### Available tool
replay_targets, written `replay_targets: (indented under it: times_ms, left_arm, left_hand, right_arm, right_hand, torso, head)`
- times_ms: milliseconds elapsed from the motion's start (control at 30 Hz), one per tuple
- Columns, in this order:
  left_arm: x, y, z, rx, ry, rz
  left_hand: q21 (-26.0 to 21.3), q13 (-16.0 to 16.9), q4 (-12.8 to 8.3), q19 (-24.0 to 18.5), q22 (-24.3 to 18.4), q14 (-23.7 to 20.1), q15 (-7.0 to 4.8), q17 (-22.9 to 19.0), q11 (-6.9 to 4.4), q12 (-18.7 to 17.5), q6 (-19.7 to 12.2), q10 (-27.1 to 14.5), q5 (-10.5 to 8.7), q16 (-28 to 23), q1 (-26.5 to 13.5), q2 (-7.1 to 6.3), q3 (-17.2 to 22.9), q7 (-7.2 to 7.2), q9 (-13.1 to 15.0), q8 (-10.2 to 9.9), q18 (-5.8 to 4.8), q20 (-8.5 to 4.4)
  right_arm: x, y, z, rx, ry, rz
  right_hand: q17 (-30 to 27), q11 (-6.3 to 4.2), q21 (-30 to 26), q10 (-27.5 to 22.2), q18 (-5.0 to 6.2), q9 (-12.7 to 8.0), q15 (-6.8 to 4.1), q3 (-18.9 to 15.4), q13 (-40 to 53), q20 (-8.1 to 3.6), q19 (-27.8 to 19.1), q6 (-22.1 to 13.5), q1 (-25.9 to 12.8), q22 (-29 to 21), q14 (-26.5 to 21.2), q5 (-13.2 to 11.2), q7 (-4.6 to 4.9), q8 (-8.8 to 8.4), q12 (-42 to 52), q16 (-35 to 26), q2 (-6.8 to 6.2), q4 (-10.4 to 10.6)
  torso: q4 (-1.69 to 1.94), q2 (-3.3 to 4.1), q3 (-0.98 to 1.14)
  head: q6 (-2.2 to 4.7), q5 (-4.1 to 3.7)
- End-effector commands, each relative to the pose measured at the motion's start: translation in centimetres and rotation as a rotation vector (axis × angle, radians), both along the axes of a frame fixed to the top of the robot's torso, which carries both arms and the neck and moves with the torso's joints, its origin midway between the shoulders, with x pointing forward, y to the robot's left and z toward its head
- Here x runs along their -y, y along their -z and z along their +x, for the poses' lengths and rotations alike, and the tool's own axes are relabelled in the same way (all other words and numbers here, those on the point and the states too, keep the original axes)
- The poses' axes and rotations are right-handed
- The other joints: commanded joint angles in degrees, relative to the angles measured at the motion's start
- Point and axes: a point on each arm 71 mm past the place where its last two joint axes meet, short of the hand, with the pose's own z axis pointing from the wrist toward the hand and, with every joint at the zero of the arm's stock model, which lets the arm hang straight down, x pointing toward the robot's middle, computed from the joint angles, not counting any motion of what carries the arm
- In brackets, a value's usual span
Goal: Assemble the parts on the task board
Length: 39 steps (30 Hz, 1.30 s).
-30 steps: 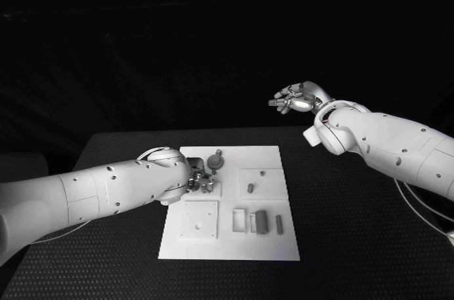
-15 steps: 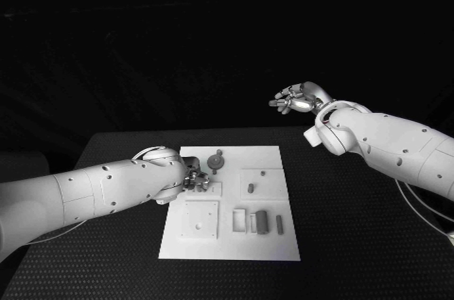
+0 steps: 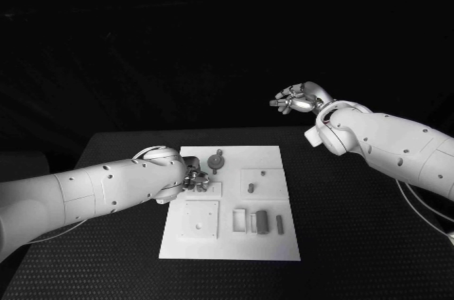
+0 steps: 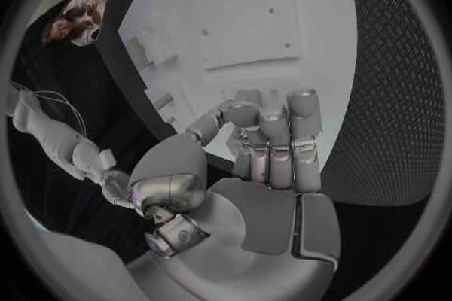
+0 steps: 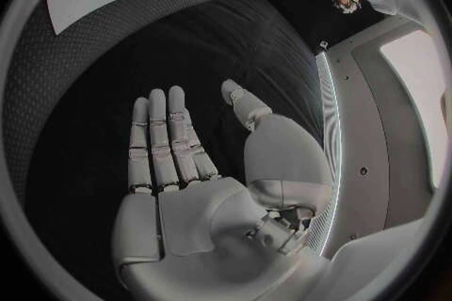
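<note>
Left hand (image 3: 196,180): lay low over the task board (image 3: 231,244) at its left edge, fingers (image 4: 273,128) curled in; whether they gripped anything could not be told. Right hand (image 3: 299,98): raised well beyond the board's far right corner, part open, fingers loosely bent, holding nothing. Task board: white, flat, rectangular plate on the black textured table (image 3: 369,247). Parts (image 3: 262,221): grey cylinders lying near the board's front right.

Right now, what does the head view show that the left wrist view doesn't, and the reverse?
Head view alone: the right hand raised off the table beyond the far edge, fingers loosely bent, holding nothing, plus the grey parts on the task board.

Left wrist view alone: the left hand's palm over the board.

Both: the left hand above the white board.
</note>
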Motion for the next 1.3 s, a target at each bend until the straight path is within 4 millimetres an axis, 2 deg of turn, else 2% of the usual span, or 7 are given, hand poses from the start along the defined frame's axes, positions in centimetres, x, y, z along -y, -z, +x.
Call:
replay_targets:
  times_ms: [33,433,1300]
  left_arm:
    - [0.01,0.50,-0.29,-0.028,0.009,0.025]
    - [0.24,0.58,-0.41,0.000,0.002,0.010]
    - [-0.23,0.30,-0.75,0.041,-0.021,-0.031]
  left_hand:
    - [0.40,-0.09,0.71,0.32,1.19,-0.19,0.04,-0.10,-0.58,0.21,9.01,-0.07,0.13,0.21,-0.01,0.70,1.18,-4.69,0.07,0.24,2.99,0.12]
    - [0.59,-0.25,0.70,0.36,1.19,-0.25,0.01,-0.42,-0.60,0.41,9.02,-0.07,-0.55,0.56,-0.93,1.22,1.60,-4.71,0.18,0.30,3.01,0.12]
    - [0.84,-0.36,0.65,0.52,1.20,-0.19,-0.11,-0.71,-0.69,0.64,9.11,0.02,-0.88,0.87,-1.03,0.98,2.24,-4.79,0.29,0.39,3.12,0.01]
  right_arm:
    - [-0.14,0.02,-0.04,-0.001,-0.016,0.001]
    - [-0.09,0.07,-0.05,-0.001,-0.016,0.001]
    - [0.15,0.27,-0.09,-0.006,-0.011,0.005]
  right_hand:
    - [0.08,2.08,-0.32,-6.13,-0.84,-0.08,0.26,-0.20,-0.11,-0.06,-0.52,0.87,0.14,0.08,-0.09,0.01,1.88,0.30,-0.21,-0.24,0.53,0.00]
    - [0.13,2.09,-0.36,-6.13,-0.84,-0.11,0.28,-0.24,-0.17,-0.04,-0.53,0.88,0.10,0.11,-0.10,0.01,1.88,0.31,-0.21,-0.28,0.54,0.04]
    - [0.26,2.10,-0.44,-6.12,-0.82,-0.17,0.30,-0.32,-0.31,-0.01,-0.56,0.93,-0.04,0.17,-0.12,0.01,1.86,0.36,-0.21,-0.37,0.61,0.17]
  torso:
    - [-0.01,0.03,0.02]
    - [-0.01,0.02,0.01]
    - [-0.02,0.02,0.00]
  head:
    - [0.04,0.00]
    - [0.04,0.02]
    - [0.01,0.00]
